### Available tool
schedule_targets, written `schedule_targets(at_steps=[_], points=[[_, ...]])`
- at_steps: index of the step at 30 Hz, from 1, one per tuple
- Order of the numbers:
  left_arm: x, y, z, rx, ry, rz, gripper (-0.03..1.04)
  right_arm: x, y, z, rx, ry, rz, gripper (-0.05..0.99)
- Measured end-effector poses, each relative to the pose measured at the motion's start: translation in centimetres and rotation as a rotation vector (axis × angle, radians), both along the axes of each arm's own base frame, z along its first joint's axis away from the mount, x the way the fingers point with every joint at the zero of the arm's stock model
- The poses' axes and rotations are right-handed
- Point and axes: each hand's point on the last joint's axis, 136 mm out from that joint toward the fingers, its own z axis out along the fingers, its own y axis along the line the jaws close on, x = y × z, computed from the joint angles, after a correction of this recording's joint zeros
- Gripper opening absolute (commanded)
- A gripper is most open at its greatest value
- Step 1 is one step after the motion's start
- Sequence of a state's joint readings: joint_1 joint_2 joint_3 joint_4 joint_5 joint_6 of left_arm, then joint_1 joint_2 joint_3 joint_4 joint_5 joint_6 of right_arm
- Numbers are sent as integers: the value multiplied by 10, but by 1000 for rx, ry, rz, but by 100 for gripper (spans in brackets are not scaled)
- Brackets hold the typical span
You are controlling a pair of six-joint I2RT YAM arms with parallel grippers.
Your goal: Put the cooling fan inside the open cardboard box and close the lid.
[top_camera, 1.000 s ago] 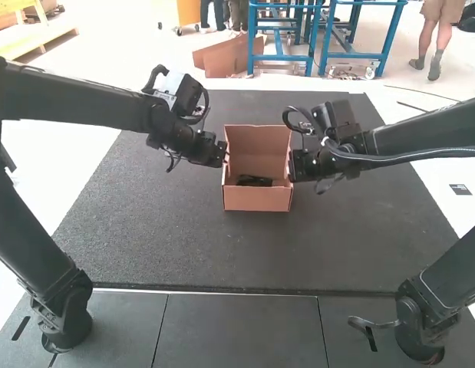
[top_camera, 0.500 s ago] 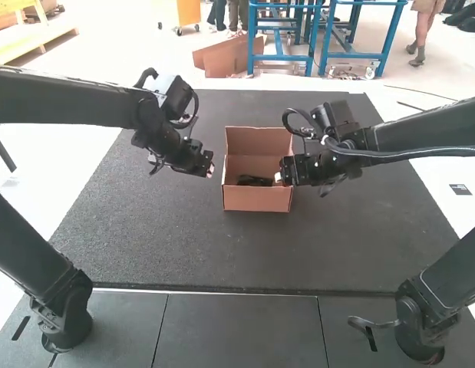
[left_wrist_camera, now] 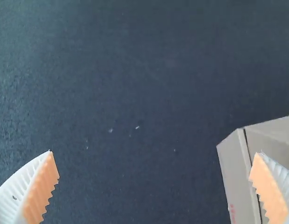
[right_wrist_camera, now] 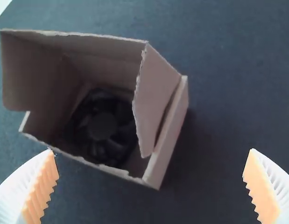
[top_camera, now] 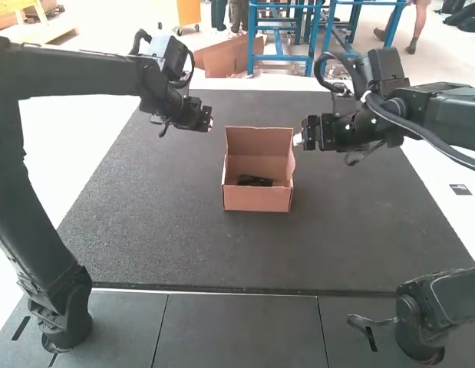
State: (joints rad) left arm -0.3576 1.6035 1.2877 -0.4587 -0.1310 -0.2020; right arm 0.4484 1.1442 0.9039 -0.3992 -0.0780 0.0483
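An open cardboard box (top_camera: 256, 197) stands mid-mat, its lid (top_camera: 258, 142) upright at the back. The black cooling fan (top_camera: 255, 181) lies flat on its bottom, and shows from above in the right wrist view as the fan (right_wrist_camera: 104, 130) inside the box (right_wrist_camera: 165, 135), with one side flap (right_wrist_camera: 153, 105) leaning inward. My left gripper (top_camera: 202, 123) hangs open above the mat, behind and to the left of the box; a box corner (left_wrist_camera: 244, 161) shows by one orange pad (left_wrist_camera: 270, 196). My right gripper (top_camera: 308, 136) is open, raised just right of the lid, holding nothing.
The dark mat (top_camera: 145, 222) covers the table around the box. Pale floor borders the mat on the left and right. A brown cardboard piece (top_camera: 222, 54) lies beyond the mat's far edge.
Both grippers have drawn away from the box sides and risen: the left went back and to the left, the right went up and to the right. The box and fan stayed put.
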Motion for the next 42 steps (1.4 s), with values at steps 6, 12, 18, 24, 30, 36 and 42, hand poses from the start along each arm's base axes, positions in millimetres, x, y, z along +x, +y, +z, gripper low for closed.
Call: schedule_targets(at_steps=[6, 12, 18, 24, 30, 36, 42], points=[[25, -33, 7, -10, -24, -46, 97, -23, -11, -1, -36, 49, 14, 91], [35, -69, 12, -18, -29, -105, 97, -32, -15, 8, -30, 37, 14, 91], [24, -89, 2, -4, 32, -157, 97, -31, -22, 10, -32, 45, -7, 91], [10, -88, -9, 22, 95, -168, 97, -25, -26, 21, -21, 22, -26, 90], [-4, -94, -30, 40, 142, -193, 97, -26, -29, 22, -25, 33, -35, 90], [-23, -108, -59, 52, 185, -242, 97, -30, -36, 17, -32, 68, -51, 90], [-36, -119, -99, 81, 242, -276, 97, -40, -36, 16, -33, 116, -33, 90]])
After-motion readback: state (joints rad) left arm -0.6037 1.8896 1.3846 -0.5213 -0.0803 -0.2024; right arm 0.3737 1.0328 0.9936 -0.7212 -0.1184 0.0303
